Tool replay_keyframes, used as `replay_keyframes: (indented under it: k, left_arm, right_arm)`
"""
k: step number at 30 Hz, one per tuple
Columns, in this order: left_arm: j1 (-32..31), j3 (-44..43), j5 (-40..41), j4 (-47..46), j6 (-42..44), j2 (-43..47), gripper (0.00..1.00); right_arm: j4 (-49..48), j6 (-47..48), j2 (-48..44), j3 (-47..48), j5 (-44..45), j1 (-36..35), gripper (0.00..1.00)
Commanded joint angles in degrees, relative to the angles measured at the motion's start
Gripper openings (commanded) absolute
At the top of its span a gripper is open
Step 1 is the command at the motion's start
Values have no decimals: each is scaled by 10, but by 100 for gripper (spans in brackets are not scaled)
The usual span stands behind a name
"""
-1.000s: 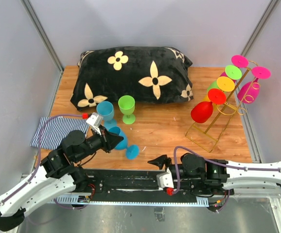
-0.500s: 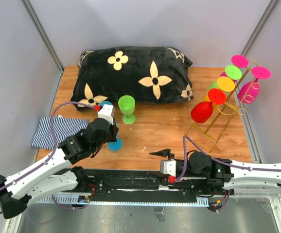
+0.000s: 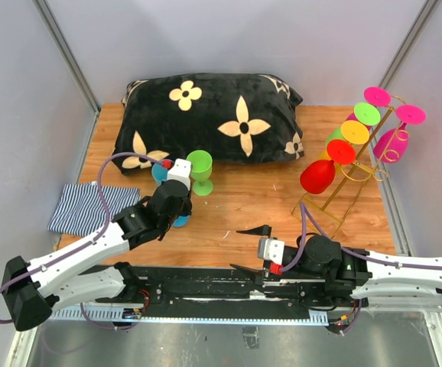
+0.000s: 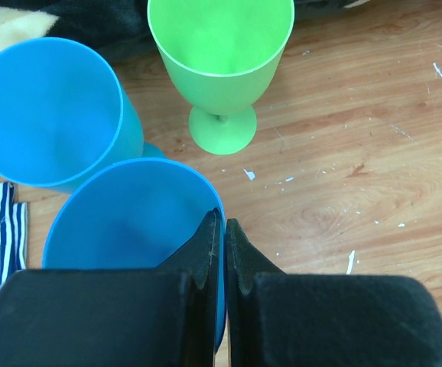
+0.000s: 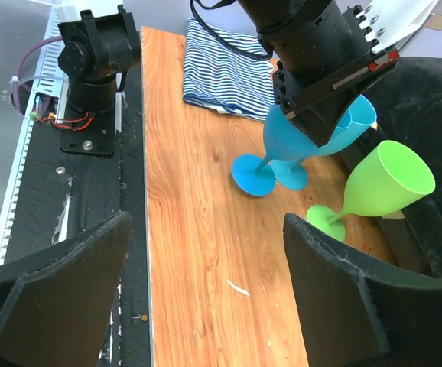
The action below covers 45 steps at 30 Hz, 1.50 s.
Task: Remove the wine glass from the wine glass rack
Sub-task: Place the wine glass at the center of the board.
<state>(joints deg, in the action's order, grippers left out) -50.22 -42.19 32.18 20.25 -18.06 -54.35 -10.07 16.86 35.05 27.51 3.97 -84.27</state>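
Observation:
The gold wire wine glass rack [image 3: 334, 205] stands at the right of the table. Red [image 3: 317, 176], yellow, green and pink wine glasses hang upside down on its slanted rails. My left gripper [image 3: 177, 202] is shut on the rim of a blue wine glass [image 4: 129, 222], one finger inside the bowl and one outside. The glass leans, with its foot [image 5: 253, 174] low at the wood. My right gripper [image 3: 248, 248] is open and empty near the front edge, well left of the rack, and its wrist view [image 5: 206, 298] shows bare wood between the fingers.
A second blue glass [image 4: 49, 115] and a green glass [image 4: 221, 46] stand upright just beyond the held one. A black flowered pillow [image 3: 209, 118] lies at the back. A striped cloth [image 3: 87, 205] lies at the left edge. Grey walls close in on both sides.
My left gripper has carried the blue glass from the front toward the back, beside the other blue and green glasses, and brought it more upright. My right arm rose a little.

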Motion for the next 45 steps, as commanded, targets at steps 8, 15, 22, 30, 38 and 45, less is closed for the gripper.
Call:
replay_keyframes:
  k: [8,15,22,30,38,45]
  left_arm:
    - [15,29,3,-79,17,-47,1]
    - [17,39,10,-83,5,-58,9]
    - [17,37,18,-72,11,-36,17]
    - [17,31,25,-58,7,-7,33]
    - [17,7,32,-23,20,7,39]
    - [17,2,23,-14,20,56,65]
  right_arm:
    - [-9,-23,-20,-6,34,-6,82]
    - [1,-30,-34,-9,39,-6,82]
    - [16,-29,-33,-6,36,-6,83]
    - [15,-31,-32,-5,36,-6,84]
    - [19,-37,-33,1,39,-6,85]
    - [57,-86,-12,28,110,-6,88]
